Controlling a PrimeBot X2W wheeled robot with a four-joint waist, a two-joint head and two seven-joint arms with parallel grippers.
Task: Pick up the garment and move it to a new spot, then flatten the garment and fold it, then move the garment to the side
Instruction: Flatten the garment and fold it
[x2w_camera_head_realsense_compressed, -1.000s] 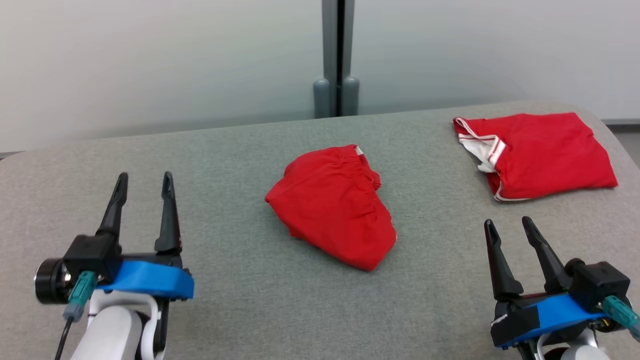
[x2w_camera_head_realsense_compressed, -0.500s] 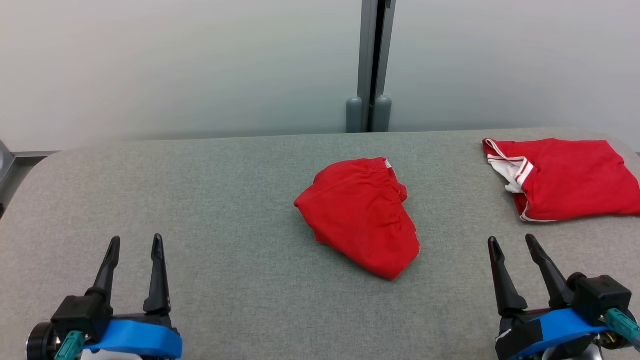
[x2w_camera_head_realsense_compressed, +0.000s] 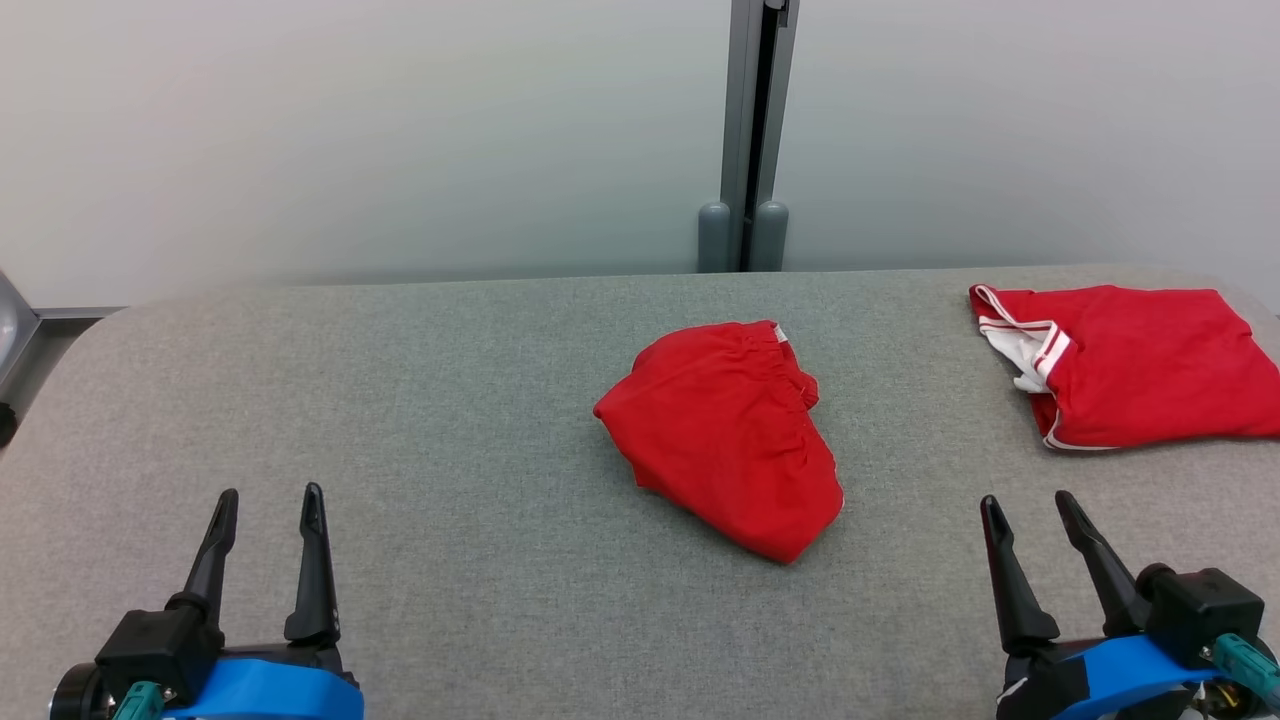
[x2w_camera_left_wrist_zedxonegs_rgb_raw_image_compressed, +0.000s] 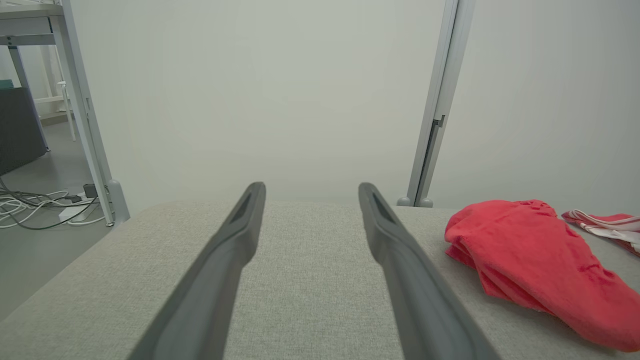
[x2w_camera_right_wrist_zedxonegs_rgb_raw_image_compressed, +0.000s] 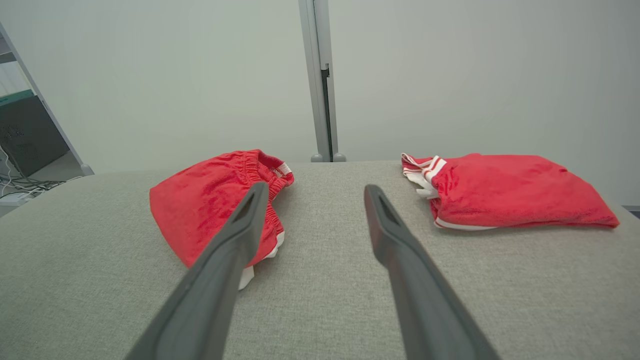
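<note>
Head camera has swung over last second, whole view shifted; red shorts unmoved, crumpled mid-surface, untouched. Left pincer and right pincer both released, empty, well apart from shorts. Folded red garment far right. Pickup not begun; reach likely next

You have a grey, fabric-covered desk with rounded corners in front of you. Near its middle lies a crumpled red cloth garment, bunched into a lump with its gathered elastic waistband toward the far side. Well apart from it, at the desk's far right, rests a folded red garment with white striped trim, lying fairly flat.
</note>
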